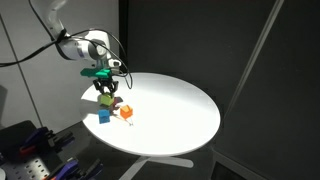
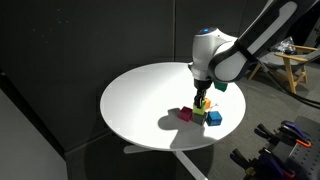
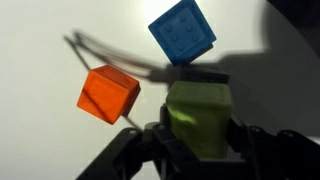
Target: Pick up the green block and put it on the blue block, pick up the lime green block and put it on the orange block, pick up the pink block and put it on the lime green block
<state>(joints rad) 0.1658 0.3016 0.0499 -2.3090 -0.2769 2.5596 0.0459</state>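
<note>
Presently, the gripper [image 3: 198, 128] enters from the bottom edge of the wrist view with its jaws clamped on the lime green block [image 3: 198, 112], low and right of centre; that block is clear of the white table [image 1: 180, 100]. The blue block [image 3: 182, 30] lies at upper centre and the orange block [image 3: 108, 93] at mid-left, both apart from the held one. In an exterior view, the pink block [image 2: 185, 115] sits below the gripper, lower right of centre.
</note>
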